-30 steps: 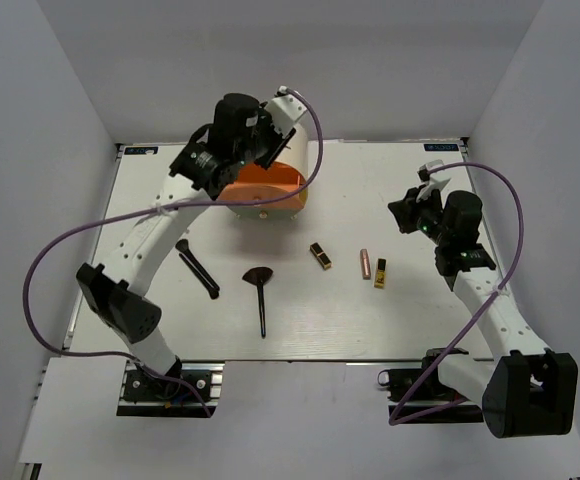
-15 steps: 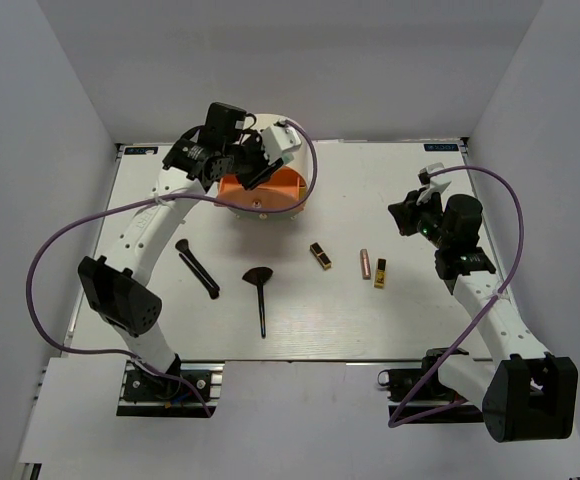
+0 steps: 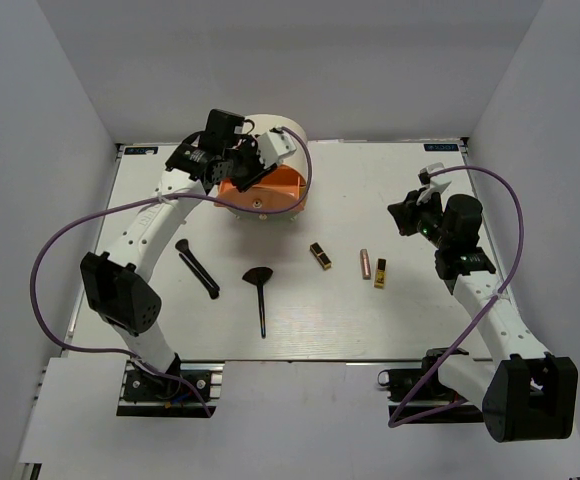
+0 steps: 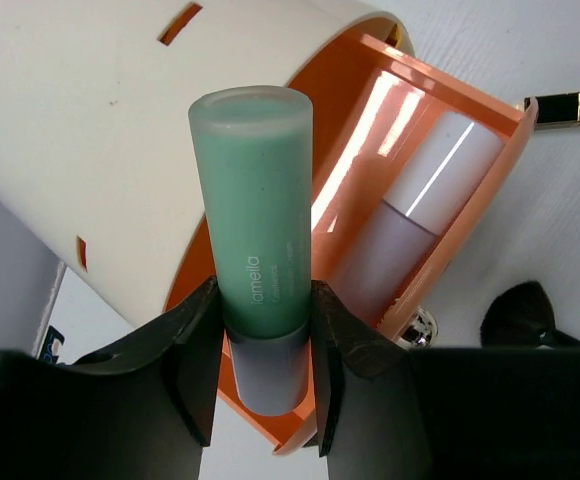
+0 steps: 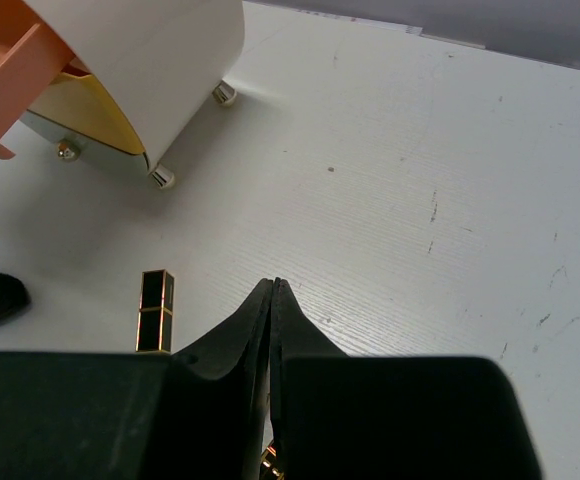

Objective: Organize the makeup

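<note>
We have swung our left gripper (image 4: pixel 265 335), clamped on the mint-green tube (image 4: pixel 255 200), over the orange drawer (image 4: pixel 485 150); release comes next. Our right gripper (image 5: pixel 272 300) is closed and empty.

bright even light, soft shadows, sharp focus.

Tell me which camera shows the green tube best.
The left wrist view: the green tube fills the frame, clamped in the left end effector over the orange drawer, its lettering visible. From the top view I cannot make it out at the left arm's tip. The right wrist view misses it.
</note>
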### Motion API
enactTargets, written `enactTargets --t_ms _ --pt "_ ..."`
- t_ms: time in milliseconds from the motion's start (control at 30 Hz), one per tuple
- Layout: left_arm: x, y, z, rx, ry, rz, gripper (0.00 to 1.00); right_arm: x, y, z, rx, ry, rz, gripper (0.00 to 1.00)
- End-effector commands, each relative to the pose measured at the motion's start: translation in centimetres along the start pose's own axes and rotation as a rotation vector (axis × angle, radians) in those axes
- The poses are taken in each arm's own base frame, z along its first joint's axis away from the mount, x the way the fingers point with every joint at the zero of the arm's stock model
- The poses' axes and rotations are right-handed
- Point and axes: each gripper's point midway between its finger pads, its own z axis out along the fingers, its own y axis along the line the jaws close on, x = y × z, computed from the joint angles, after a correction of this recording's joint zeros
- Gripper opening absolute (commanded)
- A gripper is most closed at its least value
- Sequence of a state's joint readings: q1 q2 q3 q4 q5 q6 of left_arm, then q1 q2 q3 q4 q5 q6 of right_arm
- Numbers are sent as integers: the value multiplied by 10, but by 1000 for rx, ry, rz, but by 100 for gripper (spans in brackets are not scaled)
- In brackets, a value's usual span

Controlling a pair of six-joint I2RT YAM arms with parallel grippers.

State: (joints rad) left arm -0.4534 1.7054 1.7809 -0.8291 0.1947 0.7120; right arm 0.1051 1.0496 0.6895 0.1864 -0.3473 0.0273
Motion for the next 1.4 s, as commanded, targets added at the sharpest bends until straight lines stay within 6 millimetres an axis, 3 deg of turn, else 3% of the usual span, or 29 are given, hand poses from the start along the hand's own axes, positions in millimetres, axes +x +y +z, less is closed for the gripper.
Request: enactTargets --t_ms 0,67,233,400,533,600,667,967,1133,1333,1367 --pt "-14 13 -23 -69 -38 31 12 -12 2 1 -12 -42 -4 4" --pt "-13 15 -23 -81 -36 29 22 -11 1 1 -12 -41 -3 4" --pt "-13 16 -22 -85 -36 25 33 -10 1 2 -14 -39 -3 4" --pt "-12 16 -24 -93 -34 22 56 -9 1 2 -14 -38 -2 4" --pt "-11 17 -24 -98 -32 16 63 -9 1 1 -12 -38 -2 4" --pt "-12 19 -25 -110 -38 16 75 -9 0 1 -9 -37 1 5" --pt "-14 20 -27 -120 -43 14 77 -8 8 3 -33 -34 -5 4" --pt "-16 27 -29 -153 -47 3 78 -9 2 1 -15 -39 0 5" --pt "-31 39 -47 -223 -102 -6 81 -8 3 1 -17 -37 1 5" --pt "-50 75 -83 -445 -158 -72 89 -6 4 1 -24 -33 2 5" --pt "-61 81 -91 -493 -202 -121 91 -7 4 1 -24 -35 2 4"
